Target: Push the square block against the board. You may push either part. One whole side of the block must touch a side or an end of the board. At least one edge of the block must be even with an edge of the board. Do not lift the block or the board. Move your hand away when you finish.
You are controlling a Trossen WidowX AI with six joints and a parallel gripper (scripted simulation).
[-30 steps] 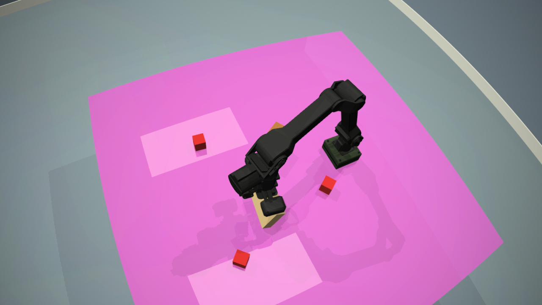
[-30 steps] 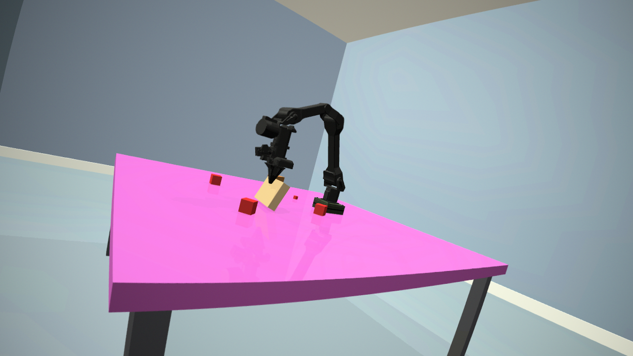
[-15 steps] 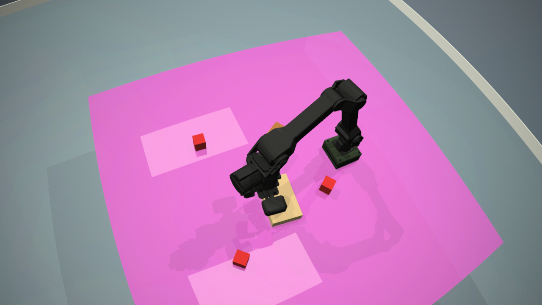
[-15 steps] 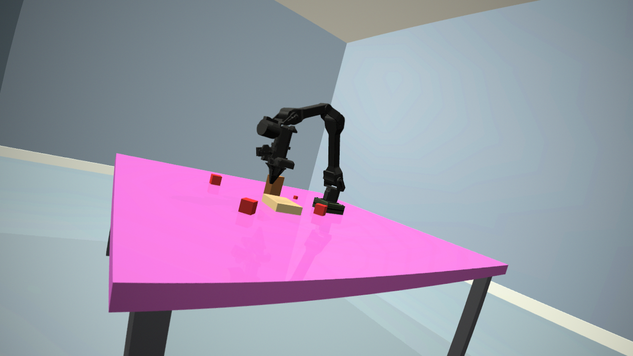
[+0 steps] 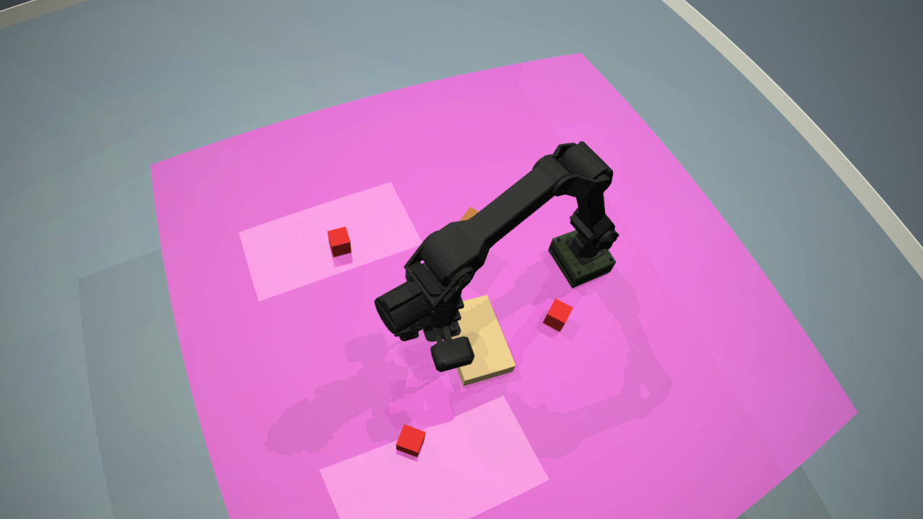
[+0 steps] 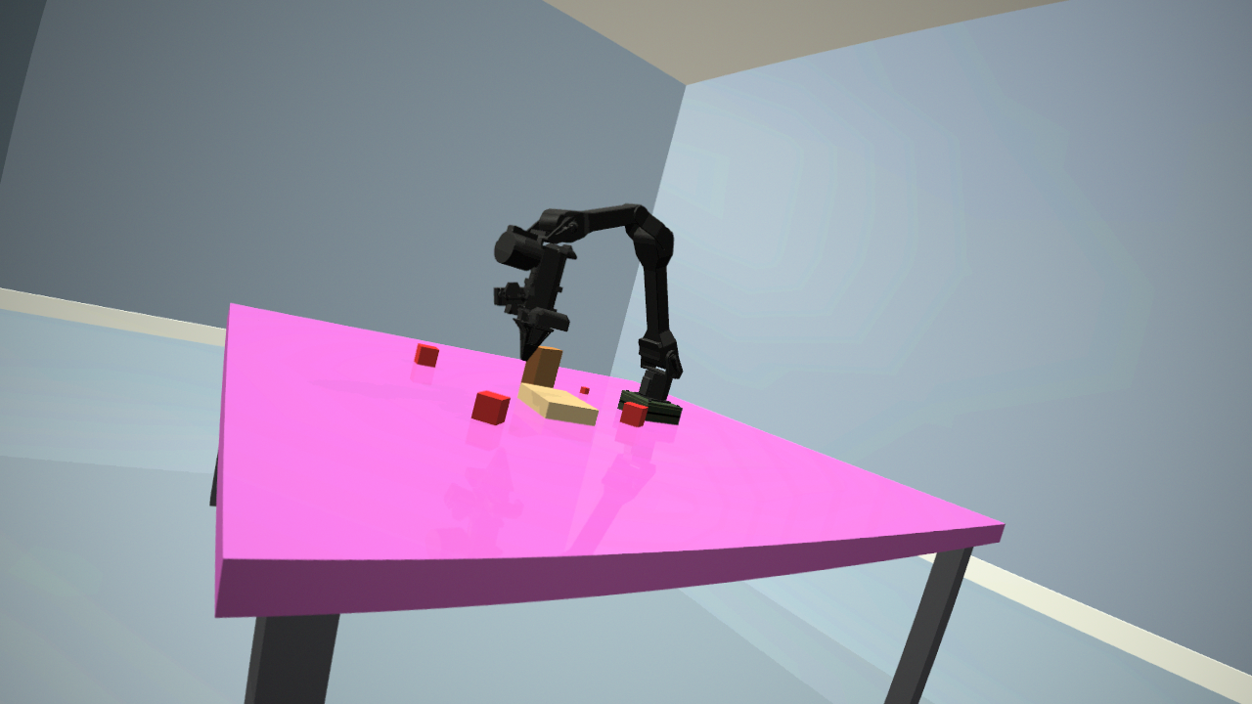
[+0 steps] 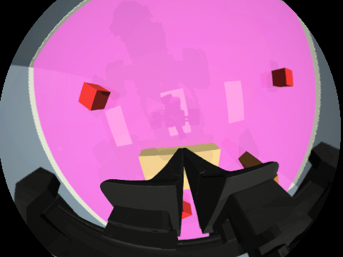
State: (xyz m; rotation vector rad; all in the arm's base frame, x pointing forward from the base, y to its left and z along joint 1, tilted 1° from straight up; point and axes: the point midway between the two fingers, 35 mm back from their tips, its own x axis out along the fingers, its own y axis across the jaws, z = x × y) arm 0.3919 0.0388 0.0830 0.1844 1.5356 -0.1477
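Note:
A pale yellow slab [image 5: 485, 345] [image 6: 568, 408] [image 7: 151, 165], longer than wide from above and seemingly the board, lies flat on the pink table. An orange-brown piece [image 5: 470, 213] [image 6: 544, 368] [image 7: 248, 159], seemingly the block, stands tall behind it in the exterior view. The arm hides most of it in the top view, so its full shape cannot be told. The two are apart in the wrist view. My gripper [image 6: 525, 357] [image 7: 182, 151] is shut and empty, its tips pointing down above the slab's edge. In the top view its fingertips are hidden.
One red cube [image 5: 339, 241] [image 6: 425, 355] [image 7: 282, 77] is at the far left, another [image 5: 410, 440] [image 6: 490, 408] [image 7: 94, 96] at the front, a third [image 5: 558, 314] [image 6: 634, 414] by the arm's base [image 5: 582, 261]. A small red piece [image 6: 584, 390] shows behind the slab.

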